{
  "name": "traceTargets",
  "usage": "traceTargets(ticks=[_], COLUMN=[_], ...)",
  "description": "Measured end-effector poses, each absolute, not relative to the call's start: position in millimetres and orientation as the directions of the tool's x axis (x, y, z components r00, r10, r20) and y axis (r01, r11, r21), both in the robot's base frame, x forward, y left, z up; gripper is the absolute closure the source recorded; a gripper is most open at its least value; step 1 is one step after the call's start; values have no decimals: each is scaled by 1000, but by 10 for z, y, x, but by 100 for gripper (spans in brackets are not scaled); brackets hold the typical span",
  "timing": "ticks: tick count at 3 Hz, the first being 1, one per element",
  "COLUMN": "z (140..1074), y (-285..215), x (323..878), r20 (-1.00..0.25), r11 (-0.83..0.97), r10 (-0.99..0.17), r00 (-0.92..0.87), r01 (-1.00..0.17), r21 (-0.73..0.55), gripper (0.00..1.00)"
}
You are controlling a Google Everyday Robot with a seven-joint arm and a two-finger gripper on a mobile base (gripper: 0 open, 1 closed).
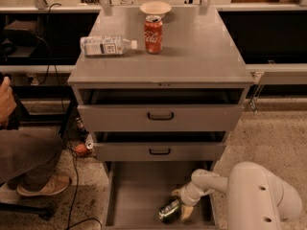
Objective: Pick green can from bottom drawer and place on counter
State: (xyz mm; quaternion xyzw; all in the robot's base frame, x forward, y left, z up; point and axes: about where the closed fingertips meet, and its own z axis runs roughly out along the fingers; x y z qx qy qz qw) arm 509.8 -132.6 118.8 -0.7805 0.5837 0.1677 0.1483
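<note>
Camera view from above and in front of a grey metal cabinet. The green can (169, 211) lies tipped on its side on the floor of the bottom drawer (136, 195), toward the drawer's front right corner, close to the front edge of the picture. The gripper (181, 204) is right at the can, touching or nearly touching its upper right end; it is spread apart, not clamped on the can. The white arm (211, 181) reaches in over the drawer's right wall from its bulky white upper part, which hangs above the speckled floor just right of the drawer.

The left and middle of the drawer floor are bare grey metal. Just above, the middle drawer (159, 151) and the top drawer (160, 116), each with a black handle, are pulled partly out and overhang the back of the bottom drawer.

On the counter (201, 47), a red can (153, 34) stands upright near the middle, a pale bowl (155, 7) sits just behind it at the back edge, and a plastic bottle (106, 45) lies on its side to the left. The right half and the front strip of the counter are bare.

At the left edge, a person's hand (5, 99) and a shoe (43, 186) show, well apart from the drawer.
</note>
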Motion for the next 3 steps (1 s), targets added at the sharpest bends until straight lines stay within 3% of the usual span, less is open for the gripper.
traceTargets(ticks=[3], z=[1400], y=[-1034], x=[4953], r20=[-436], r11=[-380], r10=[-818], r00=[376], r01=[-921], r21=[-81], gripper=[0])
